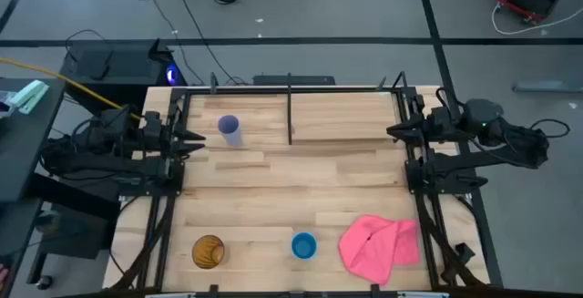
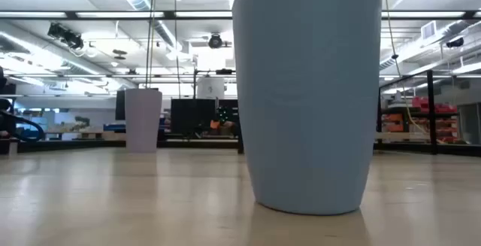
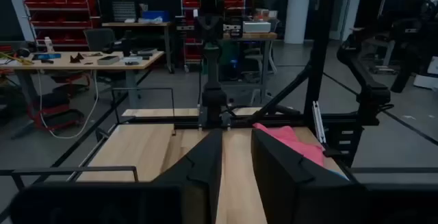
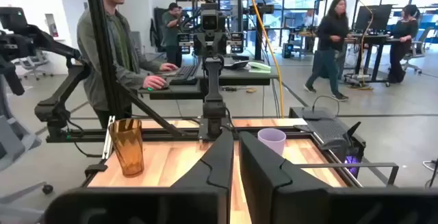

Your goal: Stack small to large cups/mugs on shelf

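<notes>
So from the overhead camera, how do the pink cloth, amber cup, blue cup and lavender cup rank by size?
1. Crumpled pink cloth
2. Translucent amber cup
3. Short bright blue cup and pale lavender cup: too alike to rank.

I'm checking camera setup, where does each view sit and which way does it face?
High: overhead, straight down on light wooden plank shelf; left arm, right arm at sides.
Low: tabletop height, facing short bright blue cup; no arm.
Left wrist: looks across at crumpled pink cloth; own jaws.
Right wrist: faces tall translucent amber cup, pale lavender cup; own jaws.
Low, right wrist share lavender cup.
</notes>
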